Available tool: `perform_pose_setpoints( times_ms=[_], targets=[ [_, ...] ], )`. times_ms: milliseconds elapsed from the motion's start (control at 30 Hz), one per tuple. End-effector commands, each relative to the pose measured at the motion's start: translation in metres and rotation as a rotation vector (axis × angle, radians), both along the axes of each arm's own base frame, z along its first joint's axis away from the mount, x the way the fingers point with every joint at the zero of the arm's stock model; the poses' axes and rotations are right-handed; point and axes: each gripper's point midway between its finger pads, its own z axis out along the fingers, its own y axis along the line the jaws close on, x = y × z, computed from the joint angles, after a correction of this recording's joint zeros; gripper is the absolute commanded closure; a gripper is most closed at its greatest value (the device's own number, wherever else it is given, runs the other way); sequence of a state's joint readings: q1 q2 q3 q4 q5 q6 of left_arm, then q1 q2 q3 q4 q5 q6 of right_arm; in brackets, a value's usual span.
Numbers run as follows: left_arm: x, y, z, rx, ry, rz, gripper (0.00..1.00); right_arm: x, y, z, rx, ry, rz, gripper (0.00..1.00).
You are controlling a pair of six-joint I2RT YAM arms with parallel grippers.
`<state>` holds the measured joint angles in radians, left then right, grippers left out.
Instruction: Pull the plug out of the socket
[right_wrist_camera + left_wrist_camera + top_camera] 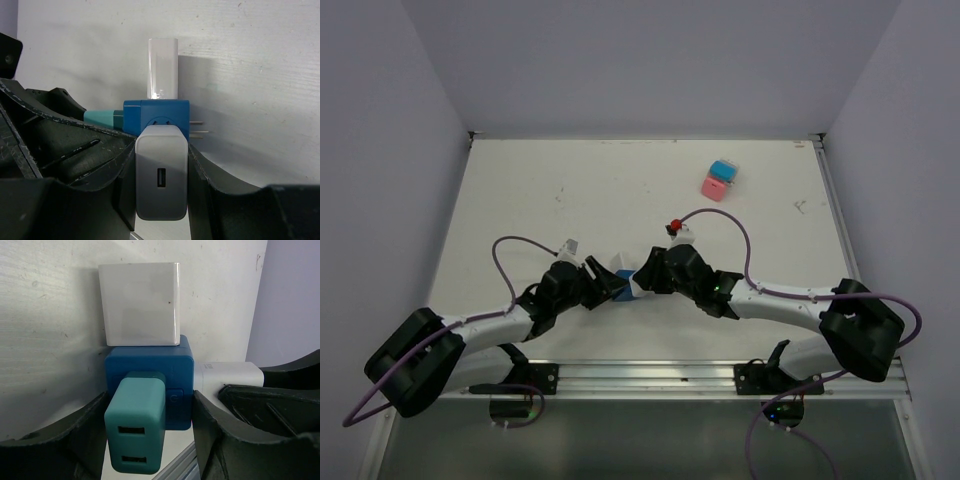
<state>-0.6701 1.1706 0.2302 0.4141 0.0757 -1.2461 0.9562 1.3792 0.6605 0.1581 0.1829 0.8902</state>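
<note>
- Whereas overhead hides both grips, right wrist shows right gripper clamped on grey plug in blue socket.
- Left wrist: left gripper flanks teal plug, grip unclear.

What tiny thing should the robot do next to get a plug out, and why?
Probably squeeze the left hand shut on the blue socket cube. Its fingers sit either side of the cube and the teal plug, maybe not tight yet, while the right hand hugs the grey plug, ready to pull.
</note>
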Motion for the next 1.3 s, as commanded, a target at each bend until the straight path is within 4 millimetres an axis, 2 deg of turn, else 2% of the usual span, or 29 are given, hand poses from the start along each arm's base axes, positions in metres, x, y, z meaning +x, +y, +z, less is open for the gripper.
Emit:
perform_pose_setpoints(
  times_ms=[0,67,267,333,533,900,1067,1267],
  targets=[
    [0.004,0.004,0.002,0.012,-0.03,0.027,0.87,0.002,0.011,0.015,0.065,-0.012,0.014,1.0],
    [0.004,0.011,-0.002,0.041,-0.014,0.052,1.0,0.002,0.011,0.018,0.066,-0.015,0.013,1.0],
    [0.007,0.036,-0.015,0.186,0.02,0.136,1.0,0.006,0.006,0.032,0.059,-0.025,-0.021,1.0],
    [0.009,0.044,-0.017,0.225,0.018,0.163,1.0,0.01,-0.001,0.033,0.041,-0.027,-0.046,1.0],
    [0.0,0.07,-0.037,0.355,0.079,0.214,1.0,0.017,-0.013,0.038,0.073,-0.015,-0.092,1.0],
    [-0.013,0.093,-0.062,0.456,0.151,0.261,1.0,0.028,-0.033,0.056,0.111,-0.051,-0.169,1.0],
    [-0.014,0.103,-0.063,0.513,0.156,0.285,1.0,0.03,-0.035,0.053,0.083,-0.05,-0.172,1.0],
    [-0.008,0.095,-0.053,0.517,0.132,0.28,1.0,0.033,-0.029,0.033,0.041,-0.027,-0.159,1.0]
  ],
)
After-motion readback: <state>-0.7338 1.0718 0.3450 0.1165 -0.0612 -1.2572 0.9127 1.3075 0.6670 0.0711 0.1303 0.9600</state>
